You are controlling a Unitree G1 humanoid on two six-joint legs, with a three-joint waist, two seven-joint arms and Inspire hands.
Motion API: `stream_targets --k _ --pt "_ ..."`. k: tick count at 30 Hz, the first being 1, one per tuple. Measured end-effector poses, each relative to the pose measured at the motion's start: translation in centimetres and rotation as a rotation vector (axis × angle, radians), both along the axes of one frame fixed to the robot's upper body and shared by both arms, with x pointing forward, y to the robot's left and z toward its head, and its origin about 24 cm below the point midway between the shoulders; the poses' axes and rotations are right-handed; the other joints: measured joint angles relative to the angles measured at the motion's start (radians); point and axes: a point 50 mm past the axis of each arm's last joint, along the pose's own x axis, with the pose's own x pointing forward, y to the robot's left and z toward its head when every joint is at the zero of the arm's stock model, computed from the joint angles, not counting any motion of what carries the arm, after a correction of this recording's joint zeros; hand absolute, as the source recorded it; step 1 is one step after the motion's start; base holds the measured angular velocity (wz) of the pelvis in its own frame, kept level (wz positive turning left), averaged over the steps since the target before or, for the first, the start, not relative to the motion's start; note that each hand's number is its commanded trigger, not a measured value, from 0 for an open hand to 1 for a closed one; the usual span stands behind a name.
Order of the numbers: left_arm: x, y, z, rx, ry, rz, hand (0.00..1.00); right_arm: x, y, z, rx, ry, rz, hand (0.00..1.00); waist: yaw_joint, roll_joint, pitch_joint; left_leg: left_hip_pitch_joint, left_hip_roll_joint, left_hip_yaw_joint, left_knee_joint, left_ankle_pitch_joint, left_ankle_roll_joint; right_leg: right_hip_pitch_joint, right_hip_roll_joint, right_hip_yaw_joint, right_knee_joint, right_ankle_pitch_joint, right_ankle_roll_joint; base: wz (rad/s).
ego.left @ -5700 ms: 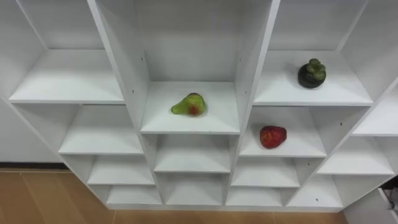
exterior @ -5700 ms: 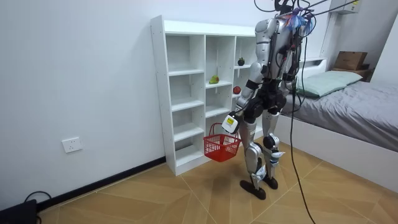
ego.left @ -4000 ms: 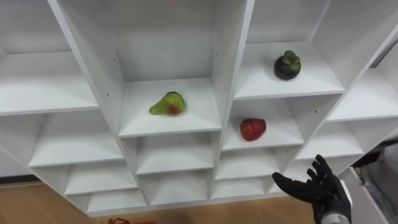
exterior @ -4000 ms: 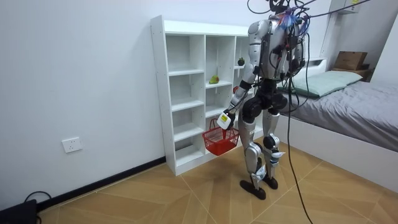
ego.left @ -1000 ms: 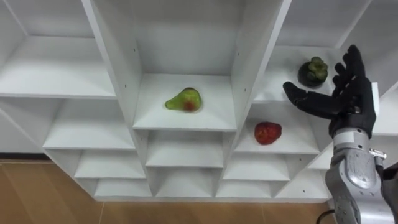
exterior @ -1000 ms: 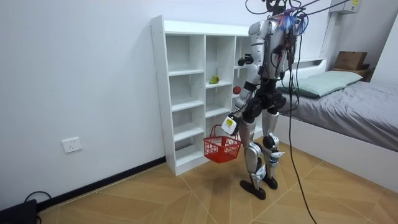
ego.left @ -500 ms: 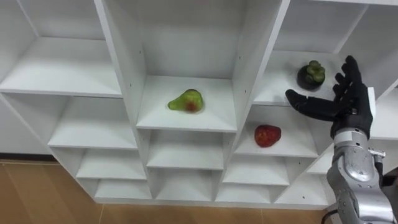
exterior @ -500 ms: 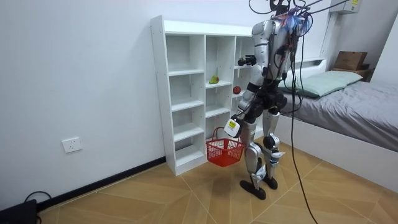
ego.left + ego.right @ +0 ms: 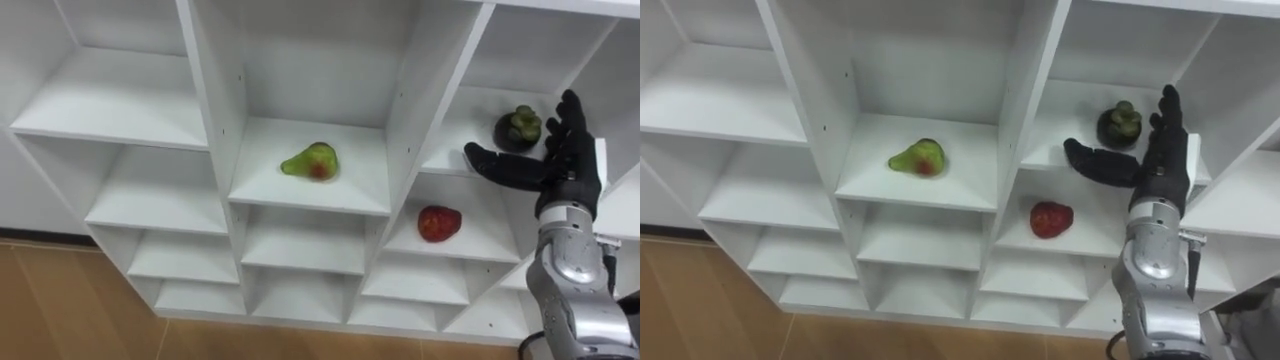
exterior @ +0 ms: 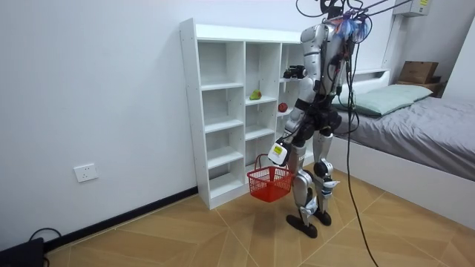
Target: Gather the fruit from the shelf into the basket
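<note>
The robot stands upright close before a white open-fronted shelving unit [image 9: 205, 120], with one grey-covered bed [image 10: 438, 122] behind it on the room view's right. Three fruits lie in the unit, each alone in its own compartment: one green pear with a red blush [image 9: 310, 161] on its side in the middle column; one dark round mangosteen with a green cap [image 9: 518, 126] in the next column to the right, on a slightly higher shelf; one red rounded fruit [image 9: 438, 222] in the compartment directly below the mangosteen.

The right hand [image 9: 562, 168] is raised in front of the mangosteen's compartment, fingers straight and spread upward, thumb stretched out to the left along the shelf's front edge; it is wide open and holds nothing; the mangosteen sits just beside the fingers, in the span between them and the thumb, and I cannot tell whether it is touched.

In the room view the left hand [image 10: 279, 150] hangs low by the thigh, closed around the handle of one red mesh basket [image 10: 269, 184], which dangles just above the wooden floor [image 10: 185, 237]; whether anything lies in the basket I cannot tell.
</note>
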Motion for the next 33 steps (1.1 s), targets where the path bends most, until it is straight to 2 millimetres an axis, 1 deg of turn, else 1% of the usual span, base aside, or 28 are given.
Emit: stream_targets --k 5,6,8,12,15,18,22,26,30,31,32,33 --pt "0.6 -0.1 0.0 0.004 0.001 -0.042 1.0 0.7 0.1 0.2 0.001 -0.002 0.003 0.0 0.002 0.002 -0.0013 0.0 0.0 0.0 0.002 0.0 0.0 0.0 0.0 -0.001 0.0 0.0 0.0 0.0" --pt "0.6 -0.1 0.0 0.003 0.001 -0.044 1.0 0.8 0.1 0.3 0.001 -0.003 0.004 0.0 0.002 0.003 -0.0022 0.0 0.0 0.0 0.002 0.0 0.0 0.0 0.0 -0.003 0.0 0.0 0.0 0.0" --pt "0.6 -0.2 0.0 0.0 0.005 -0.048 1.0 1.0 0.3 0.3 0.002 0.005 0.014 0.0 0.002 0.011 -0.007 0.001 0.0 0.0 0.002 0.0 0.0 0.001 -0.001 -0.011 0.0 0.0 0.0 0.0" --pt "1.1 -0.3 0.1 0.0 -0.006 -0.048 1.0 1.1 0.6 0.1 0.005 0.016 0.031 0.0 0.005 0.013 -0.0085 0.002 0.0 0.0 0.004 0.0 0.0 0.003 -0.001 -0.012 0.0 0.0 0.0 0.0" --pt "1.0 -0.3 0.1 -0.001 -0.001 -0.046 1.0 1.3 0.5 -0.2 -0.001 0.034 0.033 0.0 0.005 0.014 -0.0086 0.007 0.0 -0.001 0.006 0.0 0.0 0.008 -0.001 -0.012 0.0 0.0 0.0 0.0" --pt "1.1 -0.3 0.1 -0.001 -0.001 -0.046 1.0 1.5 0.0 -0.7 -0.011 0.067 0.034 0.0 0.004 0.014 -0.0084 0.013 0.0 -0.003 0.005 0.0 0.0 0.016 -0.002 -0.026 0.001 0.0 0.0 0.0" --pt "1.1 -0.4 0.0 -0.021 0.004 -0.047 1.0 1.6 -0.7 -1.2 -0.025 0.105 0.033 0.0 0.019 0.008 -0.0123 0.014 0.0 -0.006 0.006 0.0 0.0 0.022 -0.003 -0.027 0.001 0.0 0.0 0.0" --pt "0.7 -0.5 -0.1 -0.031 0.022 -0.044 1.0 1.5 -1.0 -1.5 -0.049 0.127 0.028 0.0 0.028 0.008 -0.0128 0.015 -0.001 -0.012 0.01 0.0 0.0 0.026 -0.003 -0.027 0.001 0.0 0.0 0.02" --pt "0.0 -0.5 -0.2 -0.035 0.047 -0.038 1.0 1.5 -1.1 -1.7 -0.064 0.134 0.029 0.0 0.028 0.009 -0.0124 0.014 -0.001 -0.019 0.014 0.0 0.0 0.03 -0.003 -0.028 0.002 0.0 0.0 0.04" --pt "-0.1 -0.6 -0.2 -0.036 0.051 -0.036 1.0 1.5 -1.1 -1.7 -0.066 0.132 0.03 0.15 0.028 0.01 -0.012 0.014 -0.001 -0.02 0.015 0.0 0.0 0.03 -0.003 -0.028 0.002 0.0 0.0 0.0" --pt "-0.1 -0.6 -0.2 -0.037 0.056 -0.034 1.0 1.5 -1.1 -1.7 -0.071 0.134 0.031 0.82 0.026 0.011 -0.0121 0.012 -0.001 -0.021 0.016 0.0 0.0 0.03 -0.003 -0.028 0.001 0.0 0.0 0.0" --pt "-0.1 -0.6 -0.2 -0.038 0.056 -0.033 1.0 1.5 -1.1 -1.7 -0.075 0.134 0.031 1.0 0.026 0.011 -0.0121 0.011 -0.001 -0.022 0.017 0.0 0.0 0.03 -0.003 -0.028 0.001 0.0 0.0 0.0"
